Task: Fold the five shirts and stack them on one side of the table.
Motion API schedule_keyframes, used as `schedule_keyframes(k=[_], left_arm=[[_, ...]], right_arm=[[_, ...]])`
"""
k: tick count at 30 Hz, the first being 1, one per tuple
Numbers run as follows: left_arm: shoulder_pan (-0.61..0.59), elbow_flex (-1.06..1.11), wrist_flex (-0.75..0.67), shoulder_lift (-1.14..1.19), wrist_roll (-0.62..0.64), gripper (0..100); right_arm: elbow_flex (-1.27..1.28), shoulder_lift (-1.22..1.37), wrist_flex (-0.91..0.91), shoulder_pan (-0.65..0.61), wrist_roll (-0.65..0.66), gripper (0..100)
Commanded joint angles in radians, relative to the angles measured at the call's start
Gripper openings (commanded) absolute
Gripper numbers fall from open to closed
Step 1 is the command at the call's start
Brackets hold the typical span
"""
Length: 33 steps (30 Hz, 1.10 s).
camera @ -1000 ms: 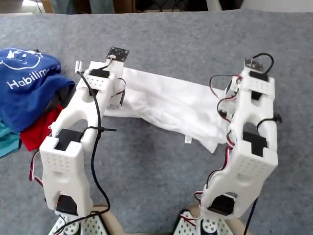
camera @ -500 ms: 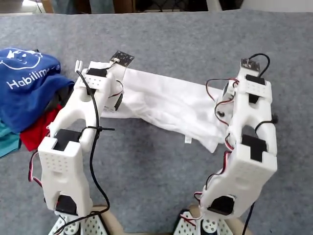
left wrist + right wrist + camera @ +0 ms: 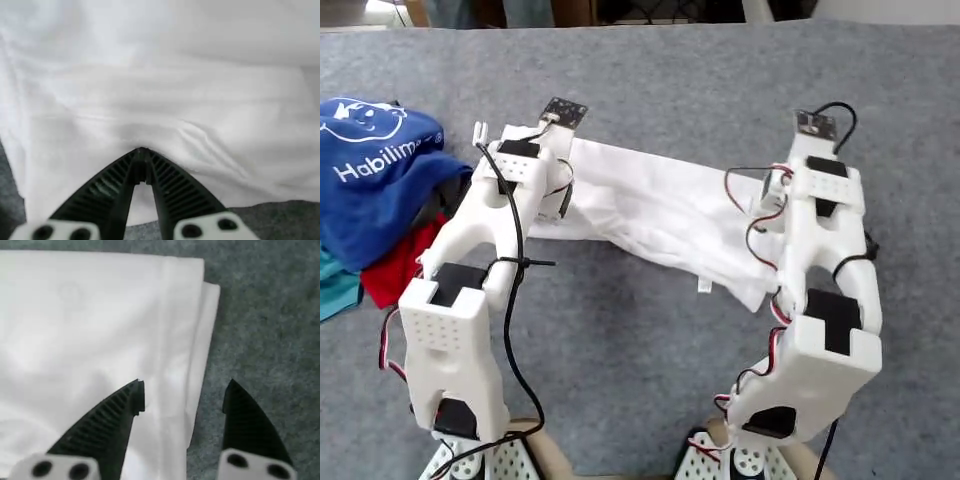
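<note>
A white shirt (image 3: 660, 215) lies mid-table, folded into a long, rumpled band running from ten o'clock toward four o'clock. At nine o'clock, by the table's edge, a crumpled blue shirt (image 3: 370, 170) tops a heap, with a red shirt (image 3: 400, 268) and a teal shirt (image 3: 334, 288) poking out beneath.

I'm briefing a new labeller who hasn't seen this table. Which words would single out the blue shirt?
On the grey table, look to the left edge, beside the left arm. The blue shirt lies on top of a heap, over a red one and a teal one. It alone bears white print, unlike the plain white shirt spread mid-table.
</note>
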Motion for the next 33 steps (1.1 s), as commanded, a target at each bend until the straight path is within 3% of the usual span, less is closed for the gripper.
schedule_keyframes(k=[1,9,17,27,33], left_arm=[[0.022,-0.071,-0.018,0.000,0.048,3],[0.120,-0.096,-0.100,0.003,0.114,3],[0.116,-0.090,-0.157,-0.005,0.180,3],[-0.073,-0.260,0.138,-0.207,0.175,3],[0.064,-0.229,0.255,-0.299,0.334,17]], right_arm=[[0.004,-0.053,-0.012,0.018,0.005,26.8],[0.071,-0.051,-0.106,0.011,0.005,26.8],[0.068,-0.051,-0.104,0.006,0.003,26.8],[0.059,-0.061,-0.101,0.009,0.005,26.8],[0.045,-0.051,-0.107,0.008,0.005,26.8]])
